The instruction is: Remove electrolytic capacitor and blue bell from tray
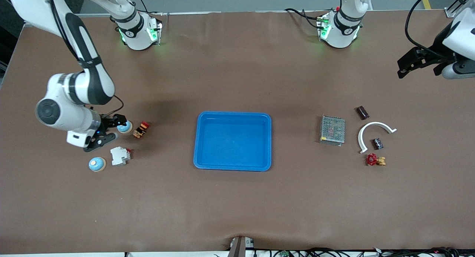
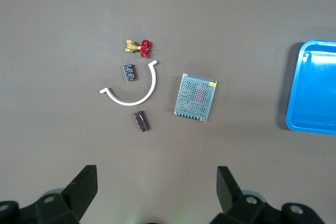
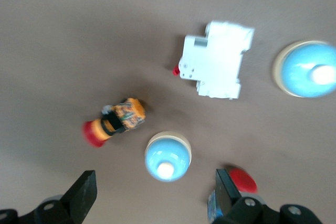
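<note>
Two light-blue bells with beige bases sit toward the right arm's end of the table. One bell (image 1: pixel 124 127) (image 3: pixel 168 156) lies just ahead of my right gripper (image 1: pixel 111 130) (image 3: pixel 155 192), which is low over the table and open, with the bell outside its jaws. The other bell (image 1: pixel 97 163) (image 3: pixel 307 68) is nearer the front camera. Two dark capacitors lie toward the left arm's end: one (image 1: pixel 362 112) (image 2: pixel 140 121) outside a white arc, one (image 1: pixel 377 143) (image 2: pixel 130 72) inside it. My left gripper (image 1: pixel 402 67) (image 2: pixel 156 187) hangs open and empty over bare table.
A blue tray (image 1: pixel 207 138) (image 2: pixel 315 103) is at mid-table. By the bells lie a white breaker (image 1: pixel 120 155) (image 3: pixel 216 60), an orange-red part (image 1: pixel 141 129) (image 3: pixel 115 120) and a small red thing (image 3: pixel 241 180). By the capacitors are a white arc (image 1: pixel 373 132), a mesh box (image 1: pixel 332 129) and a red valve (image 1: pixel 374 160).
</note>
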You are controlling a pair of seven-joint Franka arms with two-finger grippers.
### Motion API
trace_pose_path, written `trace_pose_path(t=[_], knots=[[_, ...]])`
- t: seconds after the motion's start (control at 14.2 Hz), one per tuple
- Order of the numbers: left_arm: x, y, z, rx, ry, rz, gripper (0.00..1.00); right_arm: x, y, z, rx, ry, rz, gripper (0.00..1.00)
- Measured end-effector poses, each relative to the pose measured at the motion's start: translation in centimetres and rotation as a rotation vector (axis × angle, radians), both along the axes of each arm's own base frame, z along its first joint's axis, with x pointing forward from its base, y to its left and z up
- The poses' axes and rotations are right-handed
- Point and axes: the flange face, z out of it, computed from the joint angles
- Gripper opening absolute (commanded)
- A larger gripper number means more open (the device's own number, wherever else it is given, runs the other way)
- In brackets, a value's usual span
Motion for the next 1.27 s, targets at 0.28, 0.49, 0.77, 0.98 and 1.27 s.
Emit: trace_pose_path(t=[0.28,0.49,0.77,0.98,1.27], knots=[[0.0,-0.4,-0.1,0.0,-0.001,-0.007,1.0,2.6,0.8,13.0,-0.073,0.035,-0.059,1.0],[0.0,-0.4,-0.1,0.0,-0.001,-0.012,1.0,1.8,0.0,20.4,-0.085,0.07,-0.093,1.0],[0.0,-0.6,-0.2,-0.015,0.005,-0.03,1.0,-2.0,-1.1,29.7,-0.097,-0.011,-0.213,1.0],[-0.1,-0.9,-0.3,-0.039,0.009,-0.034,1.0,-5.6,-3.6,34.1,-0.064,-0.109,-0.306,1.0],[-0.1,-0.9,-0.3,-0.039,0.011,-0.034,1.0,-7.7,-6.8,32.0,-0.018,-0.186,-0.401,1.0]])
